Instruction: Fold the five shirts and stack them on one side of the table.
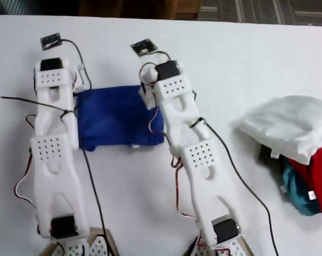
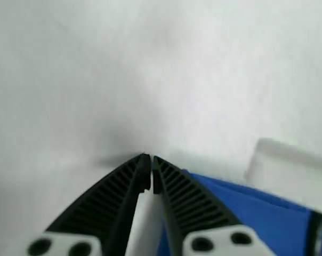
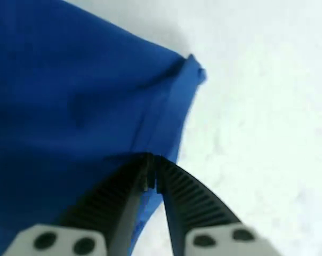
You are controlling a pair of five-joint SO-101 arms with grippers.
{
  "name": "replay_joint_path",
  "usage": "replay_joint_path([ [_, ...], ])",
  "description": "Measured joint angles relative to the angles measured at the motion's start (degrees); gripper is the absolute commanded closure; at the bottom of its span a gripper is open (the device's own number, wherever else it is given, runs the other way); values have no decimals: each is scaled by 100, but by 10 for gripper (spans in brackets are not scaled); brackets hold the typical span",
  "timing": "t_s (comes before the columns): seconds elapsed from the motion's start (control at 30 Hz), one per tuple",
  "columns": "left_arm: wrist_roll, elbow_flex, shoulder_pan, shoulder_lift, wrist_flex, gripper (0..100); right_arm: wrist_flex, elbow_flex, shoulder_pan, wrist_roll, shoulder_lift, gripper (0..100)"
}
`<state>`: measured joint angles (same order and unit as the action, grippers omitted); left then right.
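One blue shirt (image 1: 118, 117) lay folded on the table (image 1: 246, 53), the left gripper (image 2: 151, 170) just beside it and the right gripper (image 3: 152, 170) over its edge, both with fingers pressed together, while a heap (image 1: 294, 144) of white, red and teal shirts seemingly awaited folding.

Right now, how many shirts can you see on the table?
4 for certain: a blue shirt folded between the arms; a white shirt atop the right-hand pile, a red shirt and a teal shirt under it. A dark patch there may be a fifth.
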<state>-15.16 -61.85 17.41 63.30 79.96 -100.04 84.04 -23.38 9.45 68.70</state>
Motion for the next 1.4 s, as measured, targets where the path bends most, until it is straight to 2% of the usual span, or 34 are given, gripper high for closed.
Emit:
replay_joint_path([
  [0.23,0,-941,132,273,413,958,0,0,35,0,0,981],
  [0.47,0,-2338,123,273,1960,958,-18,53,-44,0,-440,981],
  [0.57,35,-2409,220,255,2154,958,-18,-290,-255,0,-993,981],
  [0.7,35,-1635,360,-202,2163,958,-26,-1574,-580,-9,-1820,981],
  [0.83,35,-193,290,-1020,2163,958,-26,-3174,-818,-141,-2470,981],
  [1.0,35,1213,185,-1495,2136,959,264,-4501,-809,-352,-2593,981],
  [1.23,-220,1591,158,-1495,2127,959,826,-5609,-782,-387,-2602,981],
  [1.4,-237,1591,141,-1495,2154,959,870,-5723,-765,-387,-2620,981],
])
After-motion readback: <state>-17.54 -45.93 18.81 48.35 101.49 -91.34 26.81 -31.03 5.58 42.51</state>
